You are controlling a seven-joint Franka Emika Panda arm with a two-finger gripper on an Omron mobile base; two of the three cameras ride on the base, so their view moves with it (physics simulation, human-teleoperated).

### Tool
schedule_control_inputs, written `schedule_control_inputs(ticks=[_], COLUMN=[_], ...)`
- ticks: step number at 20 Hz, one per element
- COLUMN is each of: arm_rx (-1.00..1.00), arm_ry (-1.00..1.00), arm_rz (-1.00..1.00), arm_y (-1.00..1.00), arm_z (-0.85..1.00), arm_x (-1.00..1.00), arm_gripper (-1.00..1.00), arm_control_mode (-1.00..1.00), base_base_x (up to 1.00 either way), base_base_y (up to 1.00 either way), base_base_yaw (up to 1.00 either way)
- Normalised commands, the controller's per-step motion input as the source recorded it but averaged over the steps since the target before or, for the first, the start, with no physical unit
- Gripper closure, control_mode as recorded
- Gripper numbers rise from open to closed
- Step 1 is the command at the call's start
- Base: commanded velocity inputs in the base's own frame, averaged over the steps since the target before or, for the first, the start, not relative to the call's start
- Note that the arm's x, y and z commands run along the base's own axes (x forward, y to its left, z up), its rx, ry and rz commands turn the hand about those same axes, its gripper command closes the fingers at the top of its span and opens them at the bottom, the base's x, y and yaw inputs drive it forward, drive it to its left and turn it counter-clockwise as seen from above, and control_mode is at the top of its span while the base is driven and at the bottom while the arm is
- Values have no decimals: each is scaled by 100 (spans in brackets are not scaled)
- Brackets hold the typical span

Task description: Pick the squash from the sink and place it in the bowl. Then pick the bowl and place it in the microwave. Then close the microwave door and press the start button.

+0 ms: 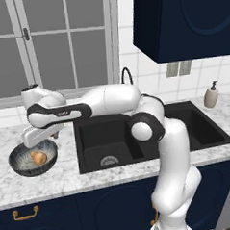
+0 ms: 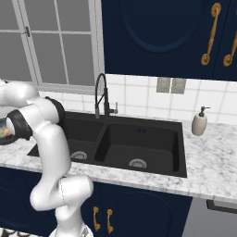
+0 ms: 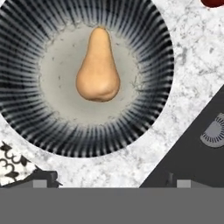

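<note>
**Squash resting in bowl, gripper above it and empty**

The squash lies on its side on the pale floor of the bowl, roughly centred, its narrow neck pointing toward the top of the hand view. In the left base view the same squash shows as a small orange shape inside the bowl, which stands on the marble counter just to the left of the sink.

The gripper hangs directly over the bowl, clear of the squash and not touching it. In the hand view its two dark fingertips sit far apart at the lower edge, so the fingers are spread wide and carry nothing.

The arm reaches leftward across the sink's left basin. The black coil faucet stands behind the sink, and a soap dispenser sits on the counter at the sink's right. A round silver drain is visible in the right basin. A small dark red object lies on the counter beyond the bowl's rim, cut off by the frame edge; I cannot tell what it is.
</note>
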Motion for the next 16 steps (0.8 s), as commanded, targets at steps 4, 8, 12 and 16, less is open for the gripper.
schedule_control_inputs(ticks=[4,8,12,16], arm_rx=[13,7,10,3], arm_ry=[0,0,1,6], arm_rz=[-3,-6,-5,-9], arm_y=[-24,-1,-2,3], arm_z=[0,-1,0,0], arm_x=[3,21,29,37], arm_gripper=[-100,-100,-100,-100], arm_control_mode=[-100,-100,-100,-100], base_base_x=[0,0,0,0], base_base_y=[0,0,0,0], base_base_yaw=[0,0,0,0])
